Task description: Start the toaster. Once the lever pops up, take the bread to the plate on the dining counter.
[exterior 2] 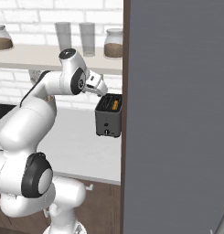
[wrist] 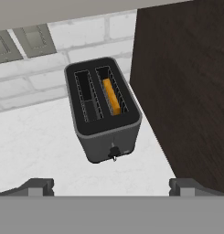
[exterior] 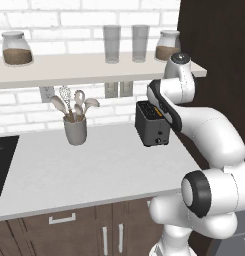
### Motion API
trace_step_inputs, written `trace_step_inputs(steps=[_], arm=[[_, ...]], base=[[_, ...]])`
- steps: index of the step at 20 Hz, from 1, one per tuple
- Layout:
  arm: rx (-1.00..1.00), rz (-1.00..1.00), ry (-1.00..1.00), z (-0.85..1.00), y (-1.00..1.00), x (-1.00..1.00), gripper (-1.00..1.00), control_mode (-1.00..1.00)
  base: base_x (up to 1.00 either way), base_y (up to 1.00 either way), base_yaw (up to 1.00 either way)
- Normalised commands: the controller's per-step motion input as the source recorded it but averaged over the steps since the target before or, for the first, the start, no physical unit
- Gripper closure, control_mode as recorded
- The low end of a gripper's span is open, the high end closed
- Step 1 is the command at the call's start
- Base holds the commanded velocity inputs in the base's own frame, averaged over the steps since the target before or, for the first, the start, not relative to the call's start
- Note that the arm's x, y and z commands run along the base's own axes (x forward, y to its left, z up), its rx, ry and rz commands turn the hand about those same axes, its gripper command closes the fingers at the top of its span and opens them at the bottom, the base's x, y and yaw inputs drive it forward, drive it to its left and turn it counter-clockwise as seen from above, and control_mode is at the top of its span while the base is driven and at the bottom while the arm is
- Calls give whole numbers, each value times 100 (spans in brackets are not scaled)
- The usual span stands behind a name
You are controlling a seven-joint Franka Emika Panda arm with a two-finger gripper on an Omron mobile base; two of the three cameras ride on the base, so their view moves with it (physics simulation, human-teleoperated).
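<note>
- Black and boxy, the toaster [exterior: 153, 123] [exterior 2: 108, 115] [wrist: 104, 108] stands on the white worktop [exterior: 84, 170] [exterior 2: 81, 146] by the brick wall, its right side close to a tall dark wood panel [wrist: 186, 87].
- Orange-tan bread [wrist: 112, 97] [exterior 2: 114, 105] sits down in the toaster's right-hand slot as the hand view shows it; the other slot is bare.
- A small lever knob [wrist: 114, 152] shows low on the toaster's front.
- The gripper [wrist: 111, 186] hovers above and in front of the toaster, jaws spread wide, holding nothing.
- A grey utensil cup [exterior: 75, 129] with spoons stands well to the toaster's left.
- Jars and glasses line the shelf [exterior: 69, 67] above.
</note>
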Motion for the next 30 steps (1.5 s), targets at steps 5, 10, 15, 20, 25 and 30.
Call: trace_step_inputs(steps=[5,10,15,20,25,30], arm=[[0,0,0,0,0,0,-100,-100],[0,0,0,0,0,0,-100,-100],[0,0,0,0,0,0,-100,-100],[0,0,0,0,0,0,-100,-100],[0,0,0,0,0,0,-100,-100],[0,0,0,0,0,0,-100,-100]], base=[[0,0,0],[0,0,0],[0,0,0],[0,0,0],[0,0,0],[0,0,0]])
